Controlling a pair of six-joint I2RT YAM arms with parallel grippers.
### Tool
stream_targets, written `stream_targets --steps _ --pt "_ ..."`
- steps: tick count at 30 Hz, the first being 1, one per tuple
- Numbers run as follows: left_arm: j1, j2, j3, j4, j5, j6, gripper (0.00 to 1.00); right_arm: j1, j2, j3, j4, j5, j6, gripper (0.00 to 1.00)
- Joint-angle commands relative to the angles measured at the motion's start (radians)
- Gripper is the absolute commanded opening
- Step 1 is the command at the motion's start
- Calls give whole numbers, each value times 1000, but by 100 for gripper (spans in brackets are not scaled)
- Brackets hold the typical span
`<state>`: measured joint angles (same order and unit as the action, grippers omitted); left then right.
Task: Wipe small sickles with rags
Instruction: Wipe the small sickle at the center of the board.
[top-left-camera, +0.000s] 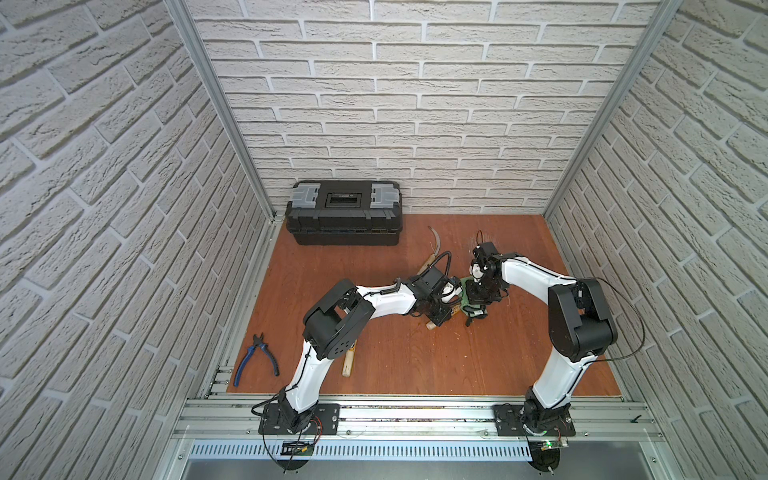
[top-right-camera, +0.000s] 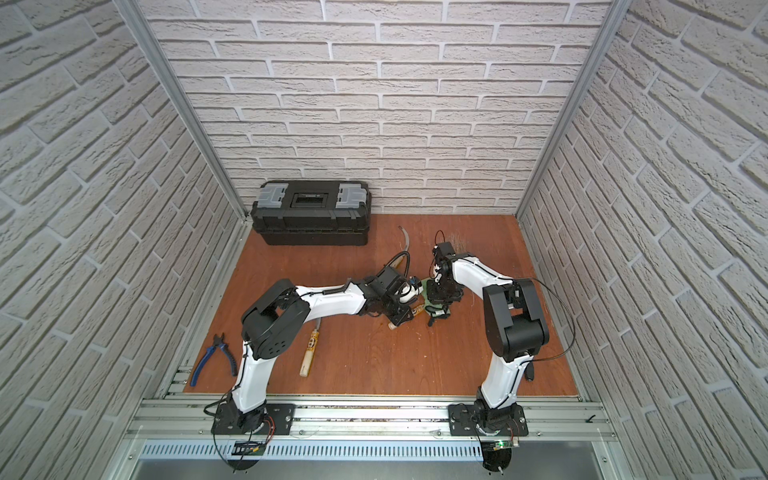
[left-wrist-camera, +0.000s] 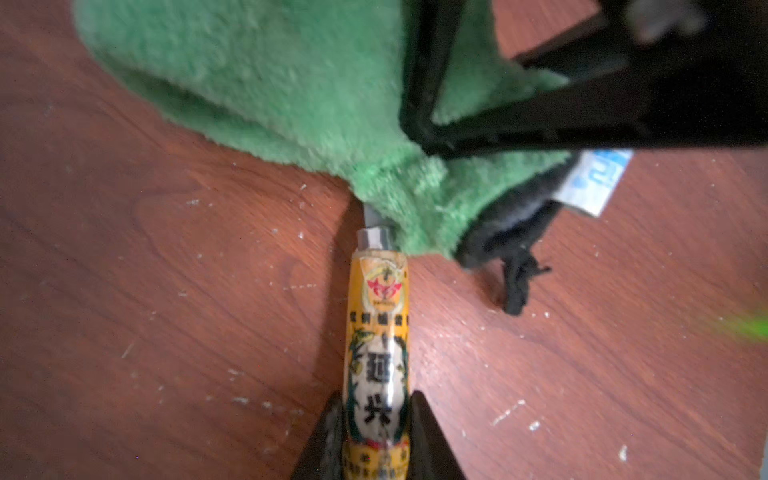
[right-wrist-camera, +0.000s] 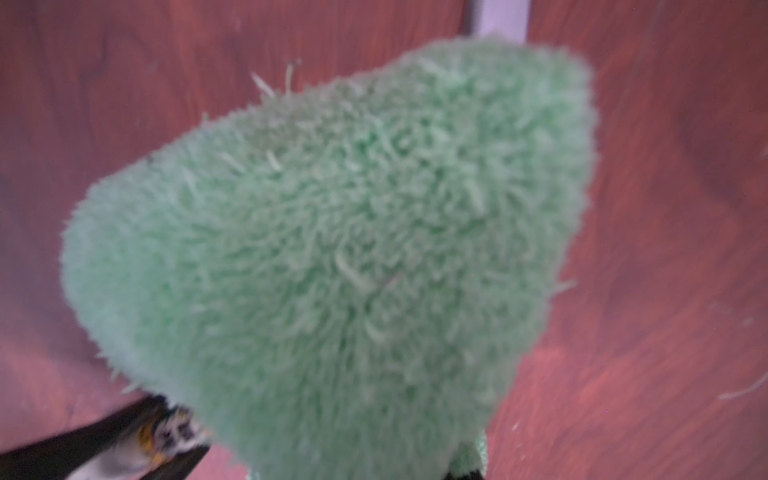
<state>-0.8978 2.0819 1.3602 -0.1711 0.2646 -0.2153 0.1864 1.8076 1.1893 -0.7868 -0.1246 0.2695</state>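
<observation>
Left arm (top-left-camera: 386, 301) arched, end effector (left-wrist-camera: 376, 399) clamping sickle (left-wrist-camera: 376, 316)

Blade of held sickle (left-wrist-camera: 378, 332) buried under rag (left-wrist-camera: 270, 91); handle end cut off between my left fingers (left-wrist-camera: 328, 440). Blade of second sickle (top-right-camera: 309, 349) lost beneath my left arm (top-right-camera: 324, 297).

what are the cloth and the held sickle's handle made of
Cloth: looks like green microfibre, going by its long, fluffy pile. Sickle handle: probably pale wood, mostly hidden under a glossy yellow printed label. Its collar looks like dull grey metal.
</observation>
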Motion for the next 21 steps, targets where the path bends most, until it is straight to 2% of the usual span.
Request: stream_targets --steps 1,5,8,16,21 --pt "0 -1 -29 22 -30 -20 0 -3 -33 26 -143 -50 -10 2" --pt "-7 -13 -48 27 -36 -18 0 -45 -12 186 -225 63 -44 3" --pt "-11 -20 -58 24 -36 -17 0 -65 62 343 -269 126 -66 3" --pt "-18 -27 -56 3 -33 -15 0 -96 399 778 -410 187 -95 2" --pt "-18 -18 -42 -9 -31 -11 0 -96 544 903 -465 218 -90 3"
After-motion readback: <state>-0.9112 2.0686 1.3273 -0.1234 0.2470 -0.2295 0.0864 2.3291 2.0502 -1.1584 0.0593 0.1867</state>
